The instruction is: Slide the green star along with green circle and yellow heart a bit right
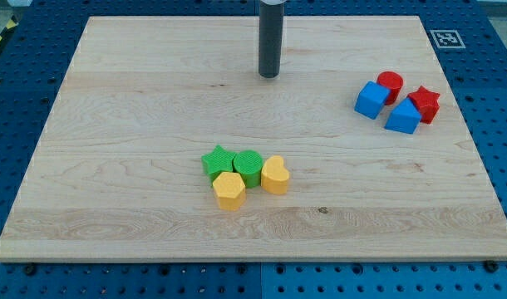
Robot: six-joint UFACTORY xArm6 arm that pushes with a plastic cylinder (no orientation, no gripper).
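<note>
The green star (215, 161) lies a little below the board's middle. The green circle (248, 168) touches its right side. The yellow heart (275, 175) touches the circle's right side. A yellow hexagon (229, 190) sits just below the star and circle, touching them. My tip (269, 75) rests on the board near the view's top centre, well above this cluster and apart from every block.
At the view's right stands a second cluster: a red cylinder (390, 84), a blue cube (371, 100), a blue block (402, 117) and a red star (425, 104). The wooden board (112, 124) lies on a blue perforated table.
</note>
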